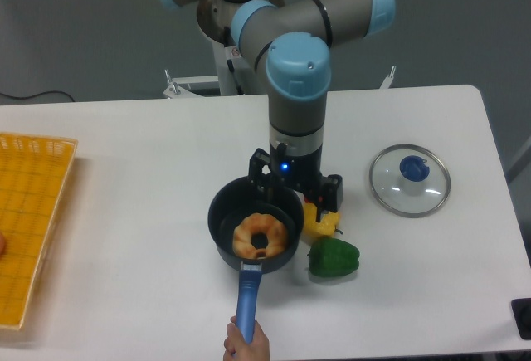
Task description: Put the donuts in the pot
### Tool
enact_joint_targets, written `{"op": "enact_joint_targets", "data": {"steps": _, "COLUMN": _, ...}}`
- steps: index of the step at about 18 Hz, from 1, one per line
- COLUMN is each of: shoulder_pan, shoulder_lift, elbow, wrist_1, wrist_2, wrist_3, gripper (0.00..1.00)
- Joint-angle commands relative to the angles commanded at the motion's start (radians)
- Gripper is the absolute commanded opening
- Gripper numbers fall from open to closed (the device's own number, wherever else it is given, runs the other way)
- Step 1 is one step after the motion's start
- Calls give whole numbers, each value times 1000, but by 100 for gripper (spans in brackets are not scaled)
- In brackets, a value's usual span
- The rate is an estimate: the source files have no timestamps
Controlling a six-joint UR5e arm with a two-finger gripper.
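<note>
Fixed camera: the donut [260, 237] is lying flat inside the pot [222, 216], near the wall on the handle side. The gripper [290, 197] is hanging over the pot's far rim; its fingers are spread wide apart, and nothing is visibly held. A hand [246, 341] is gripping the blue handle [249, 290] at the table's [124, 178] near edge. A yellow pepper [320, 222] and green pepper [334, 258] are crowding the pot's right side. The glass lid [410, 180] is lying well apart, leaving open tabletop left of the pot, up to the yellow basket [33, 212].
</note>
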Motion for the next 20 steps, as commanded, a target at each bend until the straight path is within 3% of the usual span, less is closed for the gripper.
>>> {"op": "enact_joint_targets", "data": {"steps": 3, "shoulder_pan": 38, "shoulder_lift": 25, "elbow": -23, "wrist_1": -50, "wrist_2": 61, "wrist_3": 160, "gripper": 100}}
{"op": "enact_joint_targets", "data": {"steps": 7, "shoulder_pan": 101, "shoulder_lift": 28, "elbow": -40, "wrist_1": -77, "wrist_2": 81, "wrist_3": 325, "gripper": 100}}
{"op": "enact_joint_targets", "data": {"steps": 11, "shoulder_pan": 135, "shoulder_lift": 29, "elbow": -2, "wrist_1": -215, "wrist_2": 86, "wrist_3": 487, "gripper": 100}}
{"op": "enact_joint_targets", "data": {"steps": 20, "shoulder_pan": 203, "shoulder_lift": 29, "elbow": -11, "wrist_1": -253, "wrist_2": 86, "wrist_3": 613, "gripper": 100}}
